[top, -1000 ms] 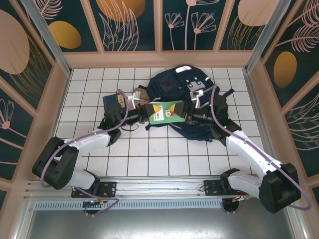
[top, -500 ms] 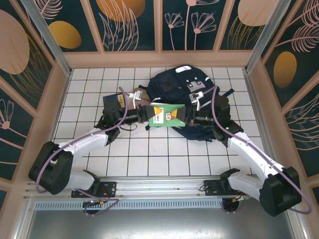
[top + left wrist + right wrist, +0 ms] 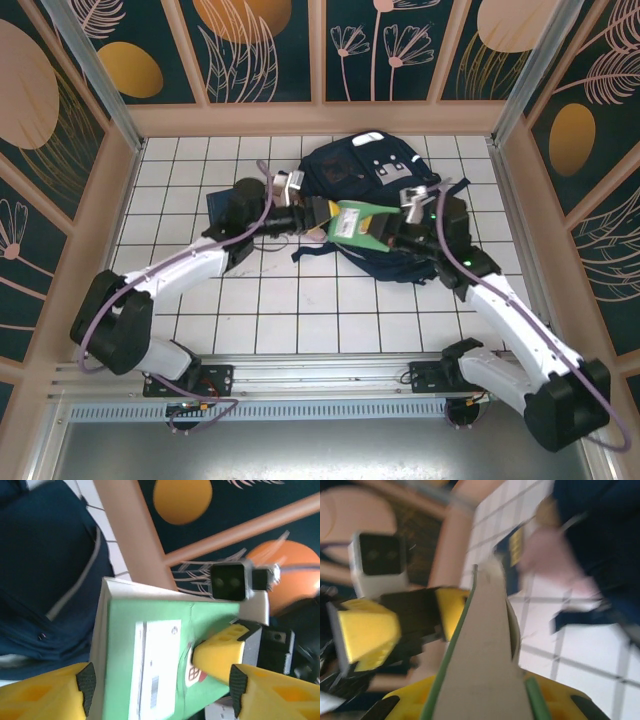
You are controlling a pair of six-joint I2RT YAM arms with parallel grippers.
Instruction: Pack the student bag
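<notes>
Top external: a green box point(image 3: 352, 221) hangs in the air between the two grippers, over the near rim of the student bag point(image 3: 350, 165). The right gripper point(image 3: 480, 702) carries it. On its wrist camera the box's thin cardboard edge runs straight out from between the yellow fingers point(image 3: 412, 705), which pinch it across the flat faces. The left gripper point(image 3: 160, 692) is not gripping. Its fingers point(image 3: 50, 695) stand spread wide to either side of the box's end, with a small gap at one pad.

Key relation for the next move, as I read it: the bag lies below and beyond the right fingertips, with its long axis running roughly away from the arm bases. The box's long axis runs crosswise, from one gripper toward the other, so across the bag rather than along it. The right arm is the nearer one, and the loaded one. I can't make out an open zip or mouth from here, and I'd want that found before lowering.

Materials:
- Box: flat, stiff card, green, with a white printed label and sharp corners.
- Bag: soft navy fabric, slumped, with pale stripes and grey-white patches. Dark straps trail onto the white tiled table point(image 3: 300, 300). I expect the fabric to give and fold under a box corner.
</notes>
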